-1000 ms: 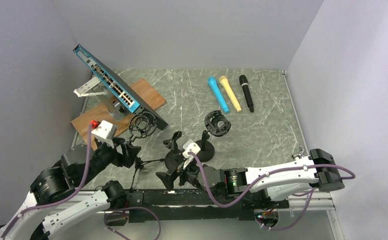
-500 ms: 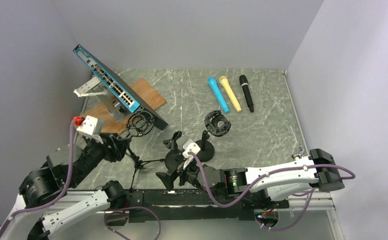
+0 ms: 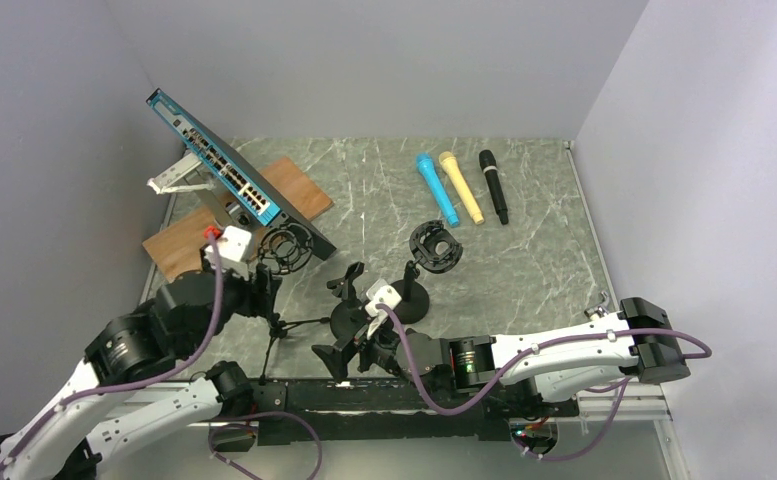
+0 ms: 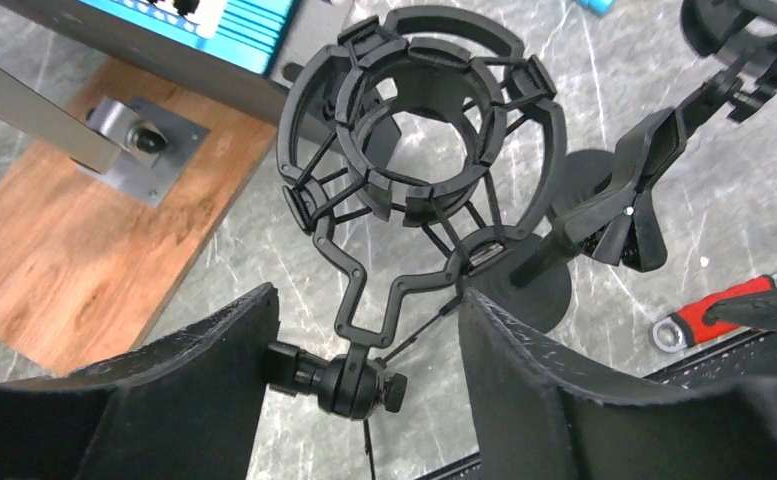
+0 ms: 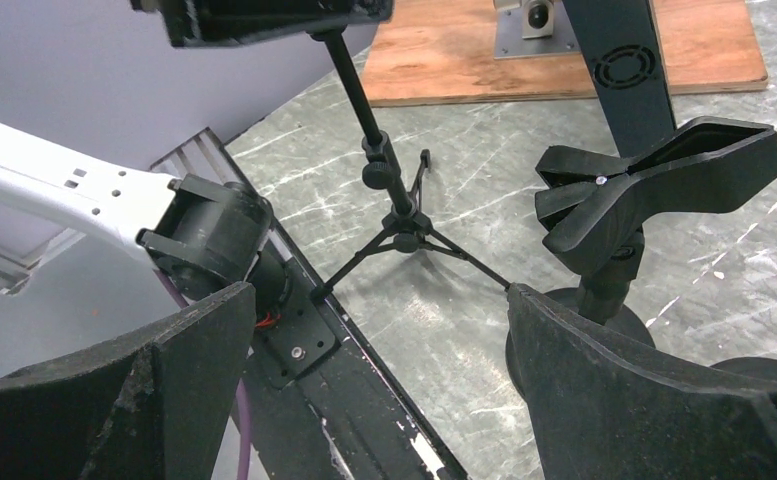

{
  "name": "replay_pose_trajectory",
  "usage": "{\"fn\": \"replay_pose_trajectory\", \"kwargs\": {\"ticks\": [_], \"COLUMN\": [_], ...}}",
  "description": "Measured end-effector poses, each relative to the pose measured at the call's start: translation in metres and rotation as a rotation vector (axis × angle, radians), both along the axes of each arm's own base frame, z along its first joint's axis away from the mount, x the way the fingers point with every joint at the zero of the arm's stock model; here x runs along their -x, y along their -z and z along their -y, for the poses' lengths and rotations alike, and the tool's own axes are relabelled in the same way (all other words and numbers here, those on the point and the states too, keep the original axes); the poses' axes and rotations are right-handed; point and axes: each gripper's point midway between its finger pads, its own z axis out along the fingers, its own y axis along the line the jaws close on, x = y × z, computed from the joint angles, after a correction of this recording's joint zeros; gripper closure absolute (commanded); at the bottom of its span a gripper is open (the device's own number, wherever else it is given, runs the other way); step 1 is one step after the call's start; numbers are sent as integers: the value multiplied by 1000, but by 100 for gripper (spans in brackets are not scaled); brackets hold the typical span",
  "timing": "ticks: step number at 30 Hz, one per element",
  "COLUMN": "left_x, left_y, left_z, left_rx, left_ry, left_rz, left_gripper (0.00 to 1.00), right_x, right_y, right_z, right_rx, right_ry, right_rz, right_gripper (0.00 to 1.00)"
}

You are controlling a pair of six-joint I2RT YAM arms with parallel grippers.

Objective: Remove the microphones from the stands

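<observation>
Three microphones lie flat at the back of the table: blue (image 3: 437, 188), yellow (image 3: 461, 187) and black (image 3: 493, 186). No stand holds a microphone. The tripod stand's shock mount (image 3: 286, 250) is empty, as the left wrist view (image 4: 419, 130) shows. My left gripper (image 3: 267, 297) is open, and its jaws straddle the mount's swivel joint (image 4: 354, 385); the left finger touches the knob's end. My right gripper (image 3: 336, 352) is open and empty, well above the table's near edge. It faces the tripod legs (image 5: 399, 225) and the clip stand (image 5: 654, 180).
A second empty shock-mount stand (image 3: 434, 247) and the clip stand (image 3: 349, 290) stand mid-table on round bases. A tilted network switch (image 3: 234, 175) rests over a wooden board (image 3: 294, 185) at back left. A red-handled wrench (image 4: 709, 310) lies near the front rail.
My left arm shifted a little to the left, then came back right and forward by the tripod's shock mount. The right arm has not moved.
</observation>
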Motion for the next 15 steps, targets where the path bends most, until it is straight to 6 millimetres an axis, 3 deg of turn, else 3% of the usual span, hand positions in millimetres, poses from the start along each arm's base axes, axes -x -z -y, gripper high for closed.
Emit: {"fn": "replay_pose_trajectory", "kwargs": {"ticks": [6,15], "left_x": [-4,8], "left_y": [21,19], "left_z": [4,-1], "left_rx": [-97,-87], "left_ry": [10,93], "left_rz": [-52,12], "left_gripper": [63,90], "right_x": [0,0], "right_y": [0,-1], "right_z": [0,0], "right_rx": [-1,-3], "right_ry": [0,-1], "right_rz": [0,0], "right_gripper": [1,1]}}
